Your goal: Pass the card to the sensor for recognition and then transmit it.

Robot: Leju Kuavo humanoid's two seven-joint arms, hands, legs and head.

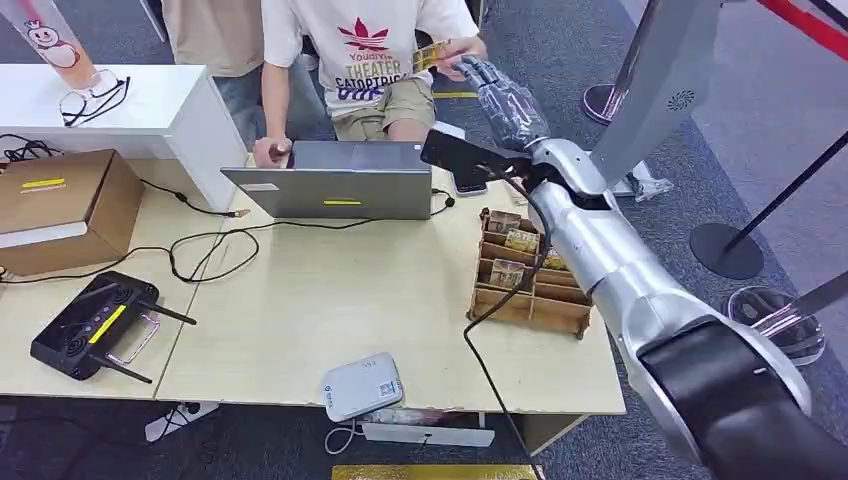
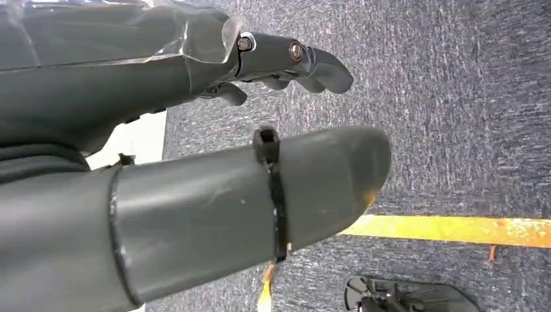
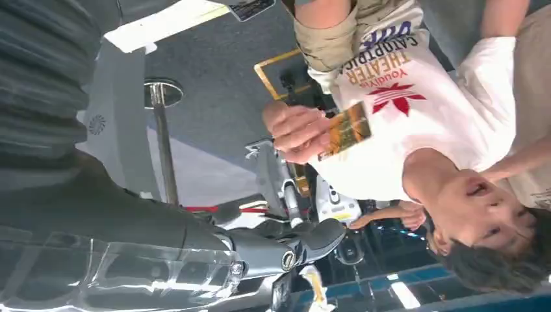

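A yellow patterned card (image 1: pixel 430 55) is in the fingers of a seated person's hand (image 1: pixel 462 46) beyond the table's far edge. My right hand (image 1: pixel 497 88) is stretched out just below that hand and holds nothing. In the right wrist view the card (image 3: pixel 347 130) sits in the person's hand (image 3: pixel 295 130), well apart from my dark fingers (image 3: pixel 295 250), which are spread. A small white sensor box (image 1: pixel 362 386) lies at the table's near edge. My left hand (image 2: pixel 214 156) hangs over grey carpet with its thumb and fingers apart and nothing in it.
A wooden card rack (image 1: pixel 530 275) with several cards stands under my right forearm. A grey laptop (image 1: pixel 335 180) and a black flat device (image 1: pixel 462 155) sit at the far edge. A black remote controller, a cardboard box (image 1: pixel 60 205) and cables occupy the left. Stanchion bases (image 1: pixel 725 250) stand on the right.
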